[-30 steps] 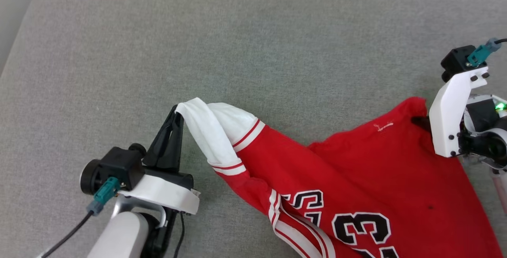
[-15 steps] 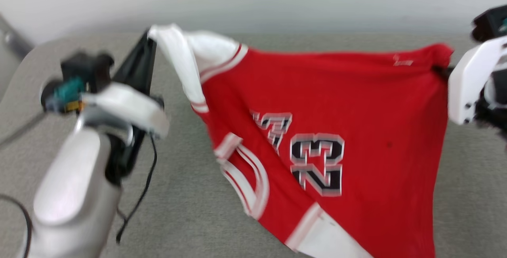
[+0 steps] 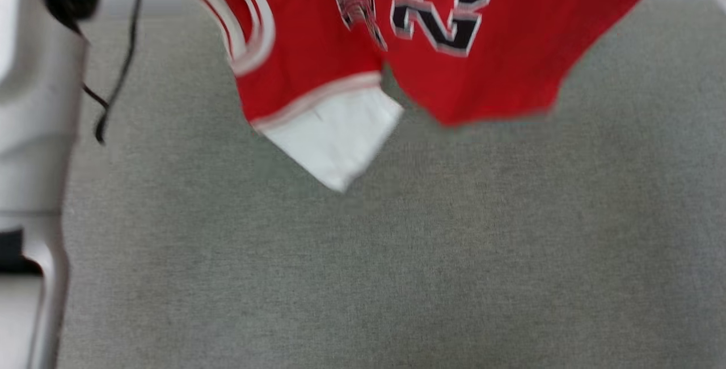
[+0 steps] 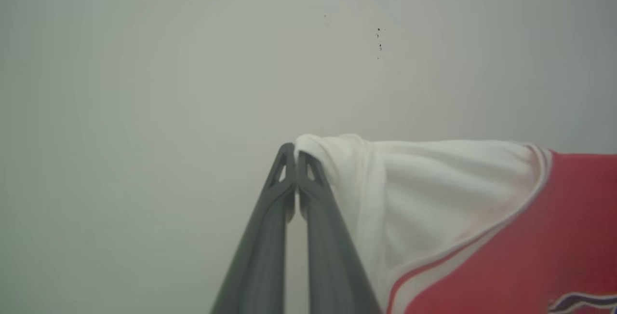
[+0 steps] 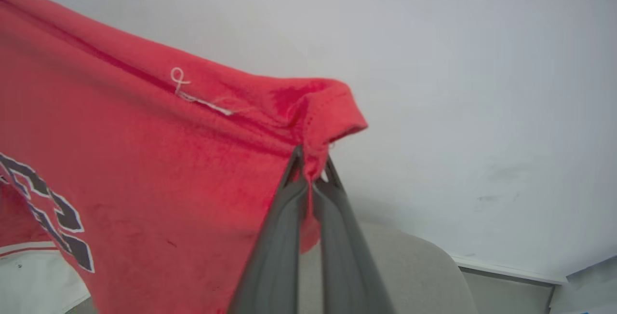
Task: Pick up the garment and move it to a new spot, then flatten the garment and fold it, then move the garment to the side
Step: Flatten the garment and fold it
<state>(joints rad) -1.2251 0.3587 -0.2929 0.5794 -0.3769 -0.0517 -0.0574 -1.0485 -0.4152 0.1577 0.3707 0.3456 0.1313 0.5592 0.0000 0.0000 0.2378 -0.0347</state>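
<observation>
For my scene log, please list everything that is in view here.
soft red T-shirt with white sleeves: one, red and white, hanging in the air.
grey woven upholstered surface: one, grey, below the T-shirt.
plain pale wall: one, off-white, behind.
thin black cable: one, black, head view's upper left.
left forearm: one, pale grey, head view's left edge.
left gripper: one, dark grey, shut on the T-shirt's sleeve.
right gripper: one, dark grey, shut on the T-shirt's corner.

Head view looks down; both wrist views face the wall [image 4: 144,63], sharing the garment [image 3: 510,46].
</observation>
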